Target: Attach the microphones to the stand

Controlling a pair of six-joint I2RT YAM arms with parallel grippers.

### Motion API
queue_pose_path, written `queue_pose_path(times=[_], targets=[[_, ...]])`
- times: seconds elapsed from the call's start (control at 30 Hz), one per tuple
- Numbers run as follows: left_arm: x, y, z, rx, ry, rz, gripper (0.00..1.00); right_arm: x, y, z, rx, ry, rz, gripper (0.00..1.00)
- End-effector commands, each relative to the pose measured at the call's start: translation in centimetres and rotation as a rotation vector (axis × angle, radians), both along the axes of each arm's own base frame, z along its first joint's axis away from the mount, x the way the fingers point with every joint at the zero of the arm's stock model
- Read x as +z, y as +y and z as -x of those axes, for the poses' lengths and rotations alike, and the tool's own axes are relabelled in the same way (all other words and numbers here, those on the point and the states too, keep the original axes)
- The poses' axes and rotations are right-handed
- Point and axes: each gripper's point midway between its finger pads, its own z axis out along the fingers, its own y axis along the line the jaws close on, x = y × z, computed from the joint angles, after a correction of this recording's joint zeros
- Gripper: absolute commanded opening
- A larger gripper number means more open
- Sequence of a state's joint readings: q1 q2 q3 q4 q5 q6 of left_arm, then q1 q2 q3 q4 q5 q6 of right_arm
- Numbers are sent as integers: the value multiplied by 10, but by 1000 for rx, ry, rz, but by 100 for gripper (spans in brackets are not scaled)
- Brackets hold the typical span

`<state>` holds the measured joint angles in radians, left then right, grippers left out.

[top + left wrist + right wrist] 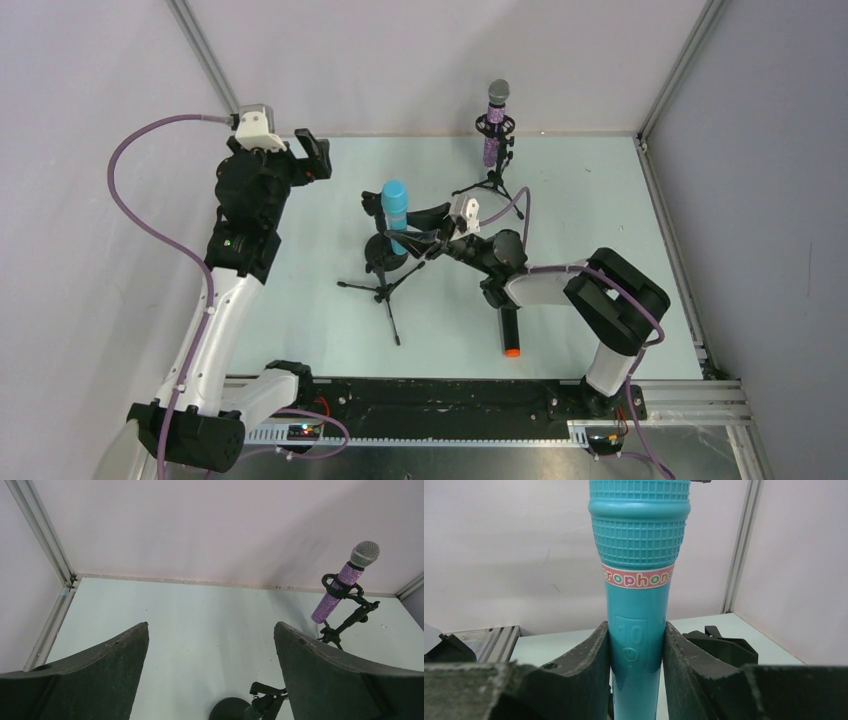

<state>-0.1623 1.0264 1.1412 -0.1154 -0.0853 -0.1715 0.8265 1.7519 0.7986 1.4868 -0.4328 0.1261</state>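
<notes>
My right gripper (408,225) is shut on the light-blue microphone (396,213), held upright at the clip of the near black tripod stand (385,282). In the right wrist view the blue microphone (639,595) stands between both fingers (589,665). The purple glittery microphone (495,125) with a silver head sits clipped in the far tripod stand (493,178); it also shows in the left wrist view (342,582). The black microphone with an orange end (510,332) lies on the table by the right arm. My left gripper (312,155) is open and empty at the far left.
The light table (300,290) is walled by white panels with aluminium frame posts (205,50) at the back corners. A round black base and clip (250,707) show at the lower edge of the left wrist view. A metal rail (440,405) runs along the near edge.
</notes>
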Motion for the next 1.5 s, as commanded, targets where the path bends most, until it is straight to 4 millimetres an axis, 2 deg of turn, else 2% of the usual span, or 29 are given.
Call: queue_pose_path(times=[0.0, 0.13, 0.23, 0.27, 0.3, 0.43, 0.53, 0.77, 0.87, 1.07, 1.2, 1.33, 1.47], targets=[[32, 8, 8, 28, -86, -15, 98, -60, 11, -1, -9, 117, 182, 0], [32, 8, 8, 26, -86, -15, 98, -59, 10, -2, -15, 118, 179, 1], [32, 9, 9, 28, -86, -15, 98, -54, 10, -1, -14, 107, 161, 22], [32, 9, 9, 30, -87, -15, 98, -52, 10, -1, -14, 102, 155, 27], [33, 9, 9, 30, -89, -15, 98, -49, 9, -1, -15, 98, 149, 36], [33, 8, 9, 26, -88, -14, 98, -36, 7, 1, -13, 75, 123, 59], [32, 9, 9, 29, -86, -16, 98, -24, 4, 5, -4, 51, 102, 71], [31, 8, 8, 23, -83, -14, 98, -5, -2, 16, 42, 12, 78, 85], [30, 8, 7, 23, -81, -14, 98, -1, -3, 20, 60, 9, 85, 98], [29, 5, 6, 11, -77, -7, 98, 1, -14, 24, 60, 16, 100, 100], [30, 1, 5, -7, -79, 0, 98, -1, -31, 24, 28, 36, 112, 99], [34, 2, 8, -5, -94, -1, 98, 10, -52, 25, -17, 50, 116, 99], [34, 0, 4, -10, -90, 2, 98, -4, -71, 19, -79, 138, 218, 100]])
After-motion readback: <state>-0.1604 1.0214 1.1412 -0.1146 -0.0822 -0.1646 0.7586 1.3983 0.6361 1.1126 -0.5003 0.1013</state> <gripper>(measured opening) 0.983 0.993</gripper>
